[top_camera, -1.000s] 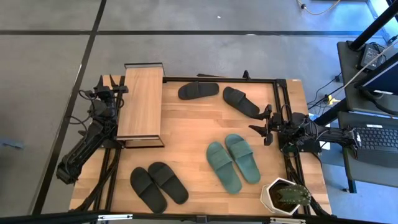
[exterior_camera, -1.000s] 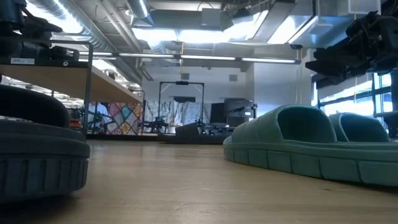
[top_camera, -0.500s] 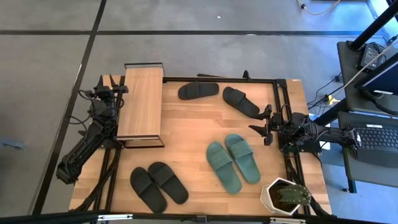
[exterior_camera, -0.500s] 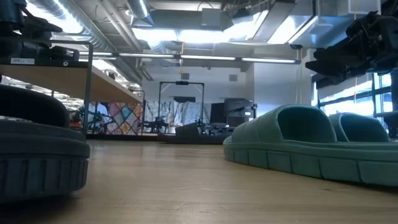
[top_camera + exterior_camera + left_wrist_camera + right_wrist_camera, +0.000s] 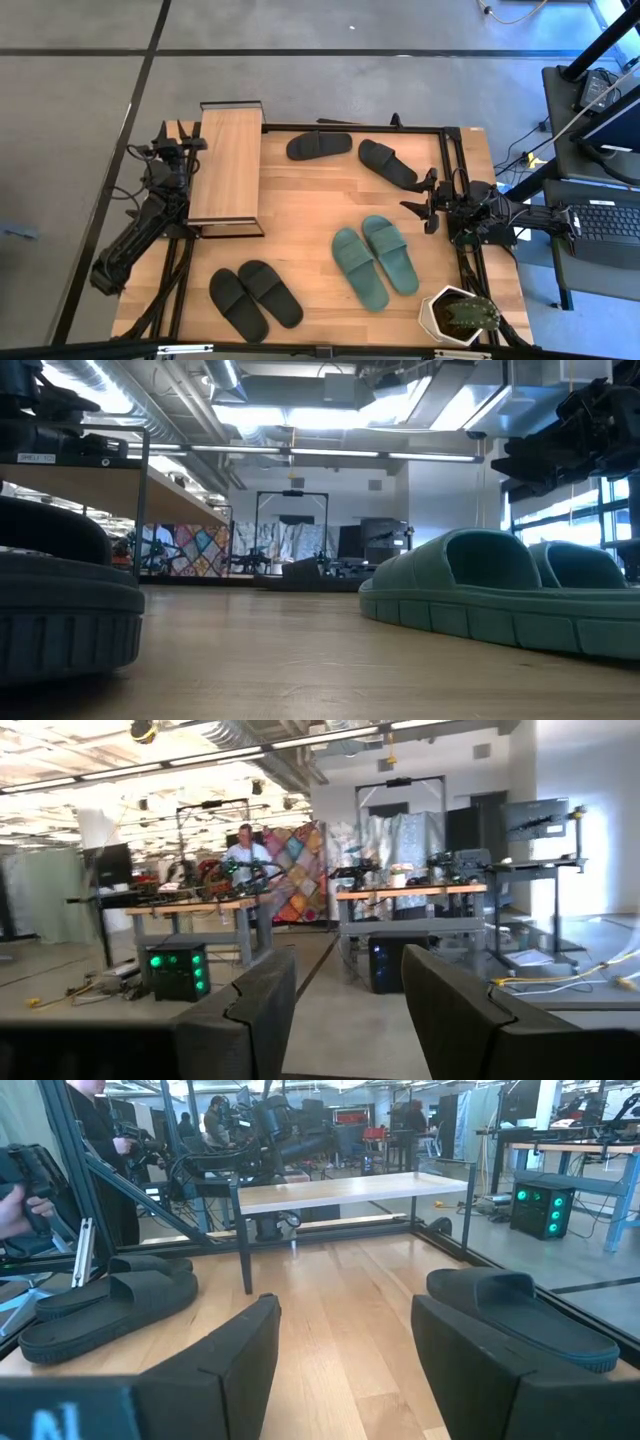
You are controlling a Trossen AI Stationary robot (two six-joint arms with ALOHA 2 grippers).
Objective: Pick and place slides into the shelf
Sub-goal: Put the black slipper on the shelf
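Nothing has been moved since the earlier frame. Near the table's (image 5: 300, 215) front edge, one black pair (image 5: 255, 298) and the teal pair (image 5: 376, 261) are laid; the second black pair (image 5: 350, 153) lies by the far edge, beside the shelf (image 5: 227, 163) at the far-left corner. The right gripper (image 5: 420, 203) at the right edge and the left gripper (image 5: 183, 135) beside the shelf are held released, grasping nothing.

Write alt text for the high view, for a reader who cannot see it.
Six slides lie on a wooden table: a teal pair, a black pair near the front, and two black slides at the back. The shelf stands at the left by the left gripper; the right gripper waits, jaws open.
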